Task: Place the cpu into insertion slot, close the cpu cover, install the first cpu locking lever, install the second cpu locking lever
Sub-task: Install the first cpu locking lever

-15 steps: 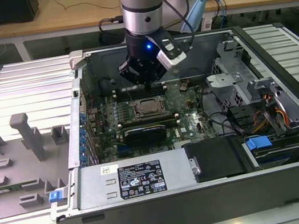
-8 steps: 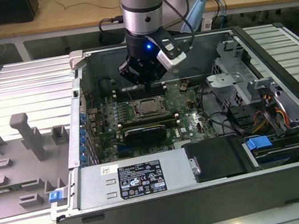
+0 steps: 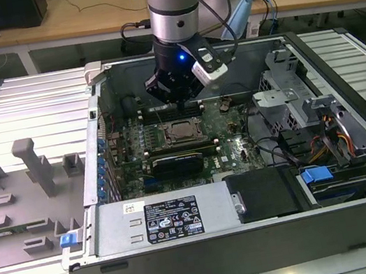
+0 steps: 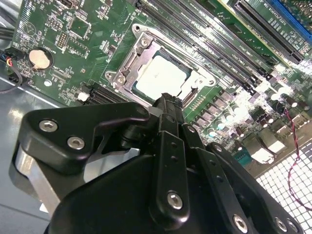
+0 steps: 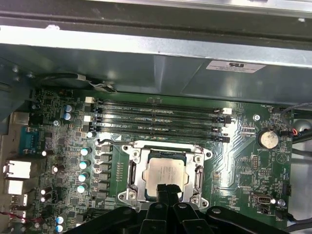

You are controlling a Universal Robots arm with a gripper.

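Your claw (image 3: 177,95) hangs inside the open case (image 3: 191,263), over the board (image 3: 130,157), just at 12 o'clock of the slot (image 3: 170,139) in the exterior view. In both wrist views it is clenched with nothing in its grip, its tip over one edge of the cpu (image 5: 165,170). Whether it touches, you cannot tell.

Slot contents: the cpu, seated flat. The cover (image 5: 132,168) lies down around it, with the chip showing through its window. Whether the levers are latched cannot be told.

Case contents, in the exterior view:
- A black card (image 3: 176,161) at 6 o'clock of the slot.
- Memory slots (image 5: 156,119) at 12 o'clock of the slot.
- A silver power unit (image 3: 169,217) along the near wall.
- A drive bay with a blue tab (image 3: 316,174) at 4 o'clock.

The case stands on a ribbed counter (image 3: 14,103). At 9 o'clock of it, a grey tray (image 3: 11,210) carries grey blocks.
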